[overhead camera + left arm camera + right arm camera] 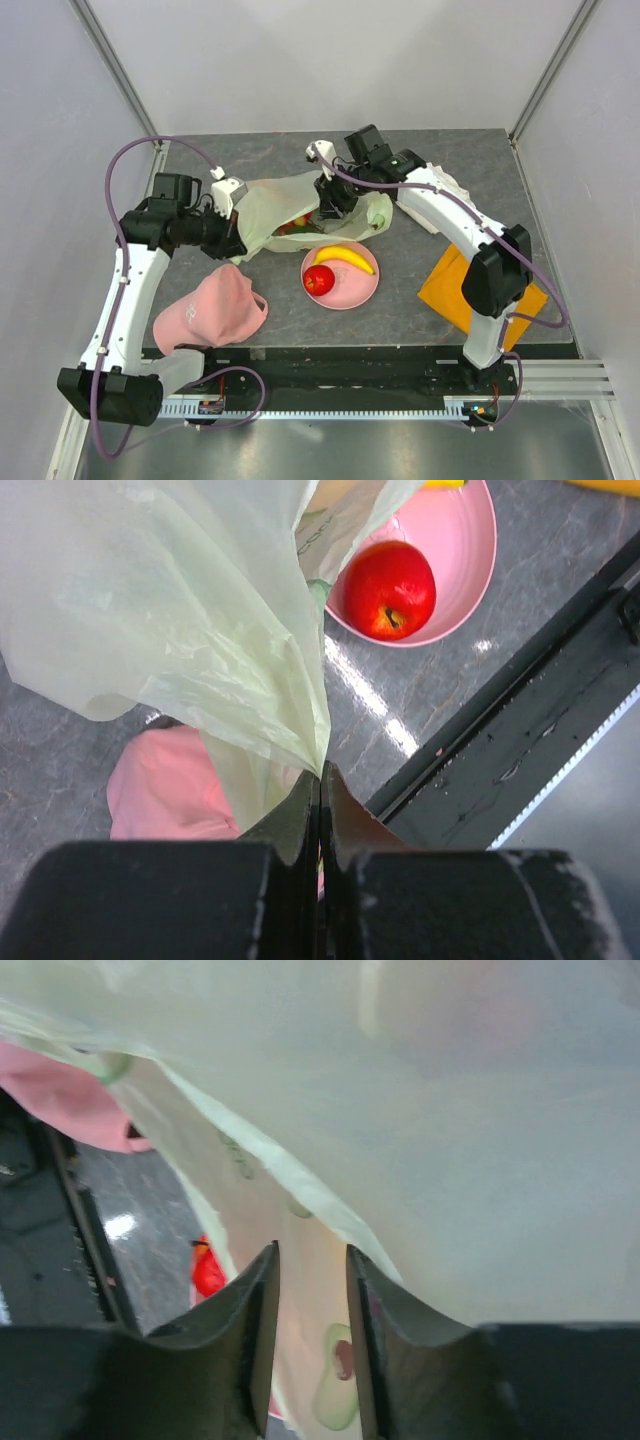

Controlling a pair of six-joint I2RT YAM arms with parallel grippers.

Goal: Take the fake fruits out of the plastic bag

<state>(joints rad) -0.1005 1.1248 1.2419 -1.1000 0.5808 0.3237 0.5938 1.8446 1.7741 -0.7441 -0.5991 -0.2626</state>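
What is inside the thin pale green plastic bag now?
At the bag's mouth, small glossy red and yellow fruits show. Anything deeper is covered by the crinkled film and the right gripper.

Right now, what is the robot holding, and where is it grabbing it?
The left gripper pinches the plastic bag by a bunched fold. The right gripper, jaws apart at the bag, holds nothing visible.

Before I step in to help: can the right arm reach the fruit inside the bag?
Probably yes: the left claw holds the plastic bag, and the right claw is open at its mouth, near the fruit.
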